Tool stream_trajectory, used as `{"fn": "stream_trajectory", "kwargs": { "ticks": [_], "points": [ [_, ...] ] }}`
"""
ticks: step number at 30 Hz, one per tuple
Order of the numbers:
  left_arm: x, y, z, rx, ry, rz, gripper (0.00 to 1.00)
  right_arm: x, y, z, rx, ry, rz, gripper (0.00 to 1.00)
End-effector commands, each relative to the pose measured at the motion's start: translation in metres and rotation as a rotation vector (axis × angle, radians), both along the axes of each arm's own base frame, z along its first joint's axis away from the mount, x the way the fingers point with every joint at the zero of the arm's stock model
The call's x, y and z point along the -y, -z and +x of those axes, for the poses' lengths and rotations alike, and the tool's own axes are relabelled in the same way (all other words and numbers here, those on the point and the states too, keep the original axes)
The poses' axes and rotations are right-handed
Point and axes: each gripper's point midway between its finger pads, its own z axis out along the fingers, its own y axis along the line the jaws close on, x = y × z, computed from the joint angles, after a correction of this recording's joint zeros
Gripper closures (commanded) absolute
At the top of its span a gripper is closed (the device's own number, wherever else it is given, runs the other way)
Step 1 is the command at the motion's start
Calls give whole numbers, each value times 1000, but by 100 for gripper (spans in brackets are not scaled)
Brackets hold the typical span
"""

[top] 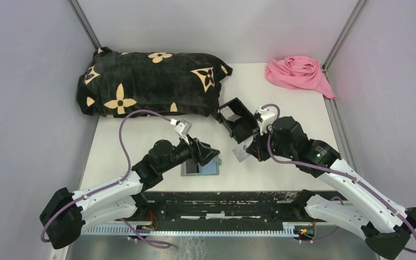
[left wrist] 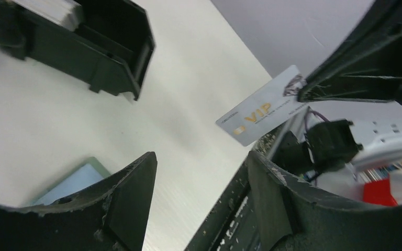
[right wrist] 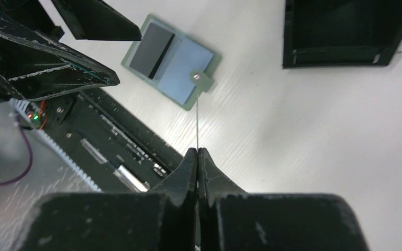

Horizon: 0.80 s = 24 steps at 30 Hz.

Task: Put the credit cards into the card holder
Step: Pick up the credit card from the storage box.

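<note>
The right gripper (right wrist: 197,152) pinches one pale credit card (left wrist: 261,107) by its edge, in the air near the card holder (right wrist: 180,65), which lies opened flat on the table (right wrist: 319,130). The left gripper (left wrist: 200,159) hangs over the holder, its fingers spread and holding nothing. More credit cards (top: 228,112) sit in the black box (top: 242,129).
</note>
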Motion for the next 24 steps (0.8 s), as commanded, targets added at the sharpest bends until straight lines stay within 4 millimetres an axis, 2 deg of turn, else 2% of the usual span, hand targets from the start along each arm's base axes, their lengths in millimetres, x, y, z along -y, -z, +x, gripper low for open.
{"fn": "stream_trajectory", "kwargs": {
  "ticks": [1,6,16,24],
  "points": [
    [16,-30,-40,135,254,-73,28,-19,0,-27,-83,-114,107,99],
    [28,-28,-60,125,396,-59,28,-34,1,-37,-131,-180,170,99],
    [34,-16,-65,122,459,-25,27,-62,0,-48,-223,-290,282,99],
    [39,-11,-68,121,502,-25,33,-72,5,-50,-258,-330,299,99]
  ]
}}
